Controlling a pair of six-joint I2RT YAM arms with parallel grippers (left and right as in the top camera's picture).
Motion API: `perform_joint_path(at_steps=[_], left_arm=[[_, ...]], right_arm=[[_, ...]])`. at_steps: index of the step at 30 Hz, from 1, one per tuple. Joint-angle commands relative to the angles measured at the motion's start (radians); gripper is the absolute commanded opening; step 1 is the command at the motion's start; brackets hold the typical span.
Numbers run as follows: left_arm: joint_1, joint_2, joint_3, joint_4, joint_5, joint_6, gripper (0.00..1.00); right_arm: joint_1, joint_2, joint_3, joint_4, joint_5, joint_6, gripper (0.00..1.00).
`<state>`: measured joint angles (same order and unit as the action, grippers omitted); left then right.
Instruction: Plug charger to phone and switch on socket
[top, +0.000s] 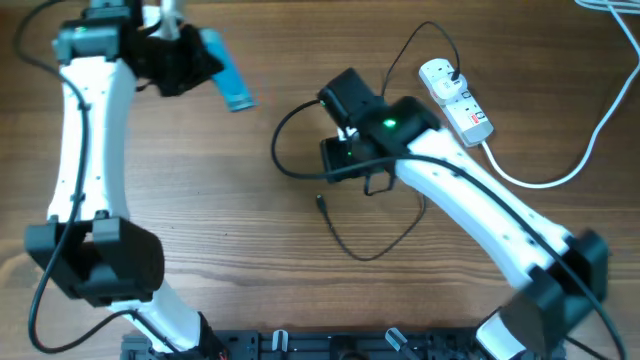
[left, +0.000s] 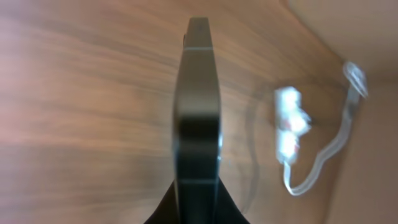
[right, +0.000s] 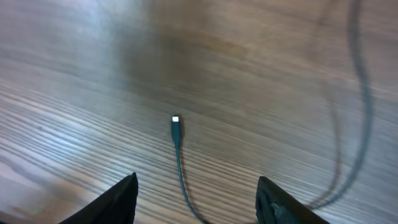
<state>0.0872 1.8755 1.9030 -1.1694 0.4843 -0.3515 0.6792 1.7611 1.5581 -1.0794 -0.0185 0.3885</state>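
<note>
The left gripper (top: 200, 62) is clamping the phone (top: 230, 82) edge-on at the table's far left. The right gripper (right: 196, 193) is hovering, jaws wide, over the charger (right: 176, 127) tip lying on the wood. It should be pinching just behind the metal tip, centred, so the plug stays straight. The socket (top: 456, 96) is lying far right.

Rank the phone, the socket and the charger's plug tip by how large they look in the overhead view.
1. socket and phone: they look alike, and the left gripper partly hides the phone, so I leave them unranked.
2. charger's plug tip: clearly smallest.
</note>
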Motion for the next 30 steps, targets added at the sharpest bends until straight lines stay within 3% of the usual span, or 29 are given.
perform_joint_path(at_steps=[1, 12, 30], left_arm=[[0.058, 0.006, 0.001, -0.03, -0.146, -0.084, 0.04], [0.121, 0.006, 0.0, -0.078, -0.145, -0.083, 0.04], [0.121, 0.006, 0.0, -0.077, -0.145, -0.084, 0.04]], right_arm=[[0.034, 0.098, -0.009, 0.013, -0.059, -0.06, 0.61], [0.116, 0.329, -0.012, -0.005, -0.069, -0.073, 0.47], [0.122, 0.343, -0.135, 0.149, -0.064, -0.045, 0.41]])
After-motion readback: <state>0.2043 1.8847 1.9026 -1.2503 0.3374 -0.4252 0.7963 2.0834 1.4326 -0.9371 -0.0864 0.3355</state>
